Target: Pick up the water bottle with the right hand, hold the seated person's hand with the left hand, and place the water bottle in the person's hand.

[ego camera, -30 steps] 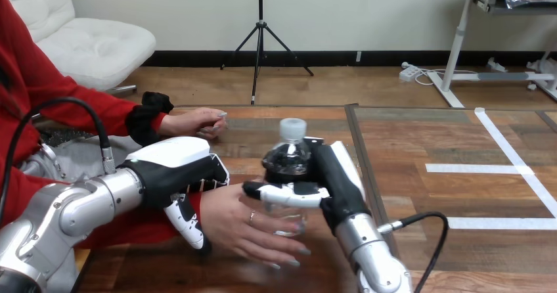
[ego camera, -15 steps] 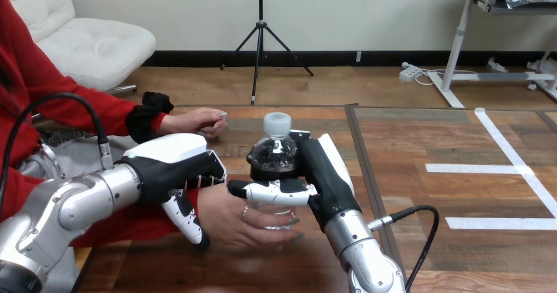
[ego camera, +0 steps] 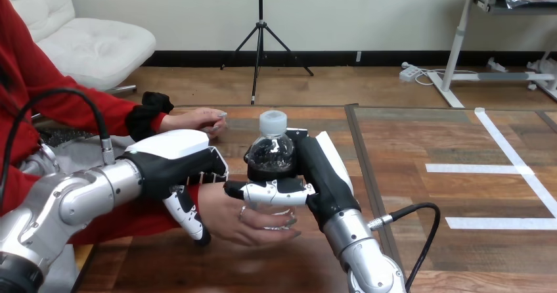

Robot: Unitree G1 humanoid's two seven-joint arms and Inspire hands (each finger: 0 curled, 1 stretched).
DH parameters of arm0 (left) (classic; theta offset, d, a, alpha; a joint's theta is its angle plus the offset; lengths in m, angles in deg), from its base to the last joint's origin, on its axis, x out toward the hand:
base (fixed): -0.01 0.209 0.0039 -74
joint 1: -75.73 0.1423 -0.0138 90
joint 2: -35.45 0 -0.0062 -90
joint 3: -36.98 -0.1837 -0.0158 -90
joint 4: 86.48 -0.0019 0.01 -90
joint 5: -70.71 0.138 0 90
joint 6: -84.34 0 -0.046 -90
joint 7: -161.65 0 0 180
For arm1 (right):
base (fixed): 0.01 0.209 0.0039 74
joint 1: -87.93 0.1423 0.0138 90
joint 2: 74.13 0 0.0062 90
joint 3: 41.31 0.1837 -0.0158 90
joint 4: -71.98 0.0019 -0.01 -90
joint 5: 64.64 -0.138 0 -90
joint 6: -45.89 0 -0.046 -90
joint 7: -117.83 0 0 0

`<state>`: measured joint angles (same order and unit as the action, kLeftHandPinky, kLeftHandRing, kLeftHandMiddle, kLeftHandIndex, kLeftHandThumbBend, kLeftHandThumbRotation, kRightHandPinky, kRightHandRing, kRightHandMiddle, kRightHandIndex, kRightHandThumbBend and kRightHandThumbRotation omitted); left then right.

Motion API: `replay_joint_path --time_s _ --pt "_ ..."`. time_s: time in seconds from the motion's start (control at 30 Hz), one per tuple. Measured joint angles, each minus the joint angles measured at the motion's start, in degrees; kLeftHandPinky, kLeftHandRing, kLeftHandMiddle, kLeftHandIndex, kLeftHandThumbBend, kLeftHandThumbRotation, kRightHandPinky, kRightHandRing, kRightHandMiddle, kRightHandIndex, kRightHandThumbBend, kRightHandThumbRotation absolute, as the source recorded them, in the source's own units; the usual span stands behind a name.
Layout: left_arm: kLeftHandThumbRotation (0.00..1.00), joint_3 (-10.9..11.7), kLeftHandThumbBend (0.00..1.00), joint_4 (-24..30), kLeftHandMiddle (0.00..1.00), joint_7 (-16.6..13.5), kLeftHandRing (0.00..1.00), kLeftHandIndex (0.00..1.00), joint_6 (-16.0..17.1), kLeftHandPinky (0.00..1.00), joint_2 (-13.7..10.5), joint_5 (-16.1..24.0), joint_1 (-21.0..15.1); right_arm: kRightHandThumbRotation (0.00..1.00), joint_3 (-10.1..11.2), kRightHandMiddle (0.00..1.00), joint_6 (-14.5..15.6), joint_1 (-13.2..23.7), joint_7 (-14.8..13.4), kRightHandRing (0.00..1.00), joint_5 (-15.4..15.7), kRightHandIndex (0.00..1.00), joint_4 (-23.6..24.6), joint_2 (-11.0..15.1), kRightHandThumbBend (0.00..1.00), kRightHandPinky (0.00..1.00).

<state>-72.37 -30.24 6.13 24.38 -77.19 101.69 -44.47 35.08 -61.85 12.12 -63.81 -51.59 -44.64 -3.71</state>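
Note:
A clear water bottle (ego camera: 270,156) with a white cap stands upright in my right hand (ego camera: 323,175), whose fingers and thumb are curled round its middle. The bottle's base rests in the person's hand (ego camera: 238,219), which is turned on its side near the table's front left, its fingers bent up around the base. My left hand (ego camera: 172,163) sits over the person's wrist. Its thumb hooks down the near side of the wrist and its fingers wrap the far side.
The person's other hand (ego camera: 196,119) rests on the wooden table (ego camera: 289,267) at the back left. A dark seam (ego camera: 360,150) splits the table top, and white tape lines (ego camera: 519,169) mark its right half.
My right hand has carried the bottle a little left and up. The person's fingers have curled up around the base. My left hand has stayed on the wrist.

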Motion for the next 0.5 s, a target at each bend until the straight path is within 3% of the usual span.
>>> replay_joint_path --time_s 0.5 --pt "0.0 -0.1 0.83 -2.6 0.38 -0.5 0.32 0.4 1.5 0.27 1.4 1.4 -0.7 0.0 -3.3 0.38 7.1 -4.2 -1.3 0.33 2.2 0.39 8.5 0.5 0.87 0.29"
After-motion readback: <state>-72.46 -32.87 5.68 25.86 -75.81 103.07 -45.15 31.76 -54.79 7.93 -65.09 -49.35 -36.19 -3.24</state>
